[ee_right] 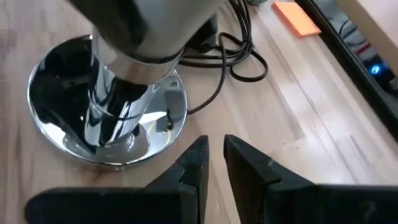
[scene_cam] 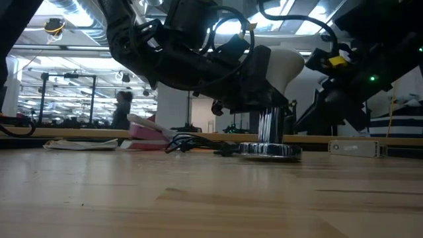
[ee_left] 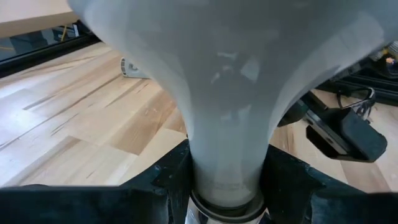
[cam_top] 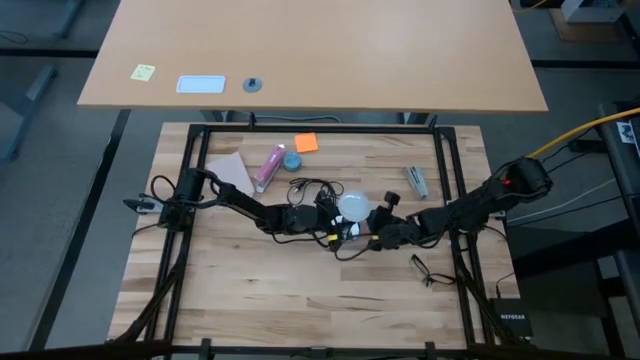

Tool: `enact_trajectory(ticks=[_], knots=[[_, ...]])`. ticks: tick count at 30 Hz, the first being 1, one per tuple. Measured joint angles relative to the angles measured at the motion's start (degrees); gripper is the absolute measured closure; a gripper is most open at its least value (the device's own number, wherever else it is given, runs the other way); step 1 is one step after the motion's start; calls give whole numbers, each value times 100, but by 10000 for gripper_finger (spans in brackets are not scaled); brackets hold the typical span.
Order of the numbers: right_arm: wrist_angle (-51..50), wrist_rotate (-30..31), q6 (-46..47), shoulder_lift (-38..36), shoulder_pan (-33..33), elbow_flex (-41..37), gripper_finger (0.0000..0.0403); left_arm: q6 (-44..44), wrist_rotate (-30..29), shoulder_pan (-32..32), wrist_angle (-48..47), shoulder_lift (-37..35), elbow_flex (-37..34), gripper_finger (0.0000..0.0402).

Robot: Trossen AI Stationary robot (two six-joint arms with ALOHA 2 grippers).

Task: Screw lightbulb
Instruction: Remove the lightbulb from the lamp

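The frosted white lightbulb (cam_top: 352,207) stands upright at the table's middle, its neck in the socket (ee_left: 224,208) on top of the shiny silver lamp (scene_cam: 269,125). The lamp's round base (ee_right: 106,118) rests flat on the wood. My left gripper (cam_top: 330,213) reaches in from the table's left and is shut on the bulb's neck. My right gripper (ee_right: 214,162) hovers low, just right of the lamp base, fingers almost together and empty. In the low view the bulb (scene_cam: 285,65) shows above the lamp post, partly hidden by my left gripper. My left gripper pinches the bulb's narrow neck (ee_left: 224,168) between its two fingers (ee_left: 171,177), just above the socket. The fingers come in about level from the table's left. The bulb stands upright with its globe above the fingers and its bottom end in the lamp socket.
The lamp's black cord (cam_top: 310,188) lies looped left of and behind the base. A pink bottle (cam_top: 270,167), a sheet of paper (cam_top: 232,172), an orange note (cam_top: 305,143) and a silver object (cam_top: 416,181) lie toward the far side. Black glasses (cam_top: 428,270) lie near right.
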Motion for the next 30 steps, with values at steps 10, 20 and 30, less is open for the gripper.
enact_trajectory(ticks=[10,20,30], knots=[[98,5,-238,0,-12,0,343,-7,10,0,-27,0,8,249],[164,-1352,346,0,-772,0,343,-150,13,0,-34,0,9,249],[1307,-1954,334,13,-979,-600,343,-132,15,-4,-74,0,9,249]])
